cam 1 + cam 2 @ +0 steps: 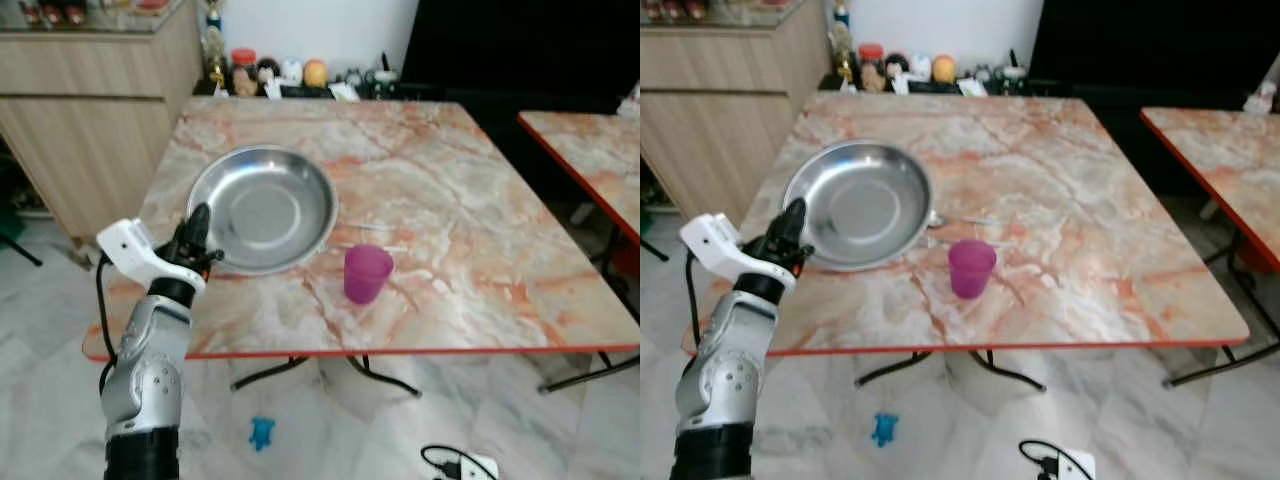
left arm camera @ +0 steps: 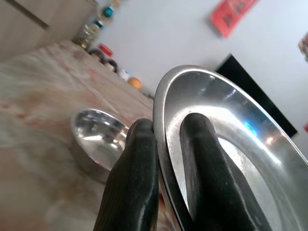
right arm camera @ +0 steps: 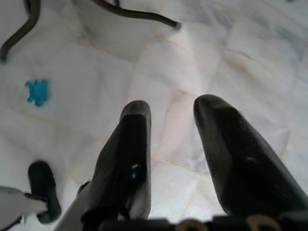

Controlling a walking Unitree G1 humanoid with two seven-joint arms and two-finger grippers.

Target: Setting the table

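Observation:
A wide steel plate [image 1: 265, 205] is held above the near-left part of the marble table [image 1: 450, 200]. My left gripper [image 1: 200, 218] reaches it from the table's left edge. In the left wrist view the gripper [image 2: 166, 126] is shut on the plate's rim [image 2: 161, 96], one finger inside and one outside. A purple cup [image 1: 367, 272] stands upright just right of the plate, near the front edge. A thin metal utensil [image 1: 372, 231] lies between plate and cup. My right gripper [image 3: 173, 106] hangs open over the floor, holding nothing.
A smaller steel bowl [image 2: 96, 139] shows on the tabletop in the left wrist view. Jars and figurines [image 1: 270, 72] stand behind the table's far edge. A wooden cabinet [image 1: 80, 120] stands left, a second table [image 1: 590, 150] right. A blue toy [image 1: 261, 433] and a cable [image 1: 455, 464] lie on the floor.

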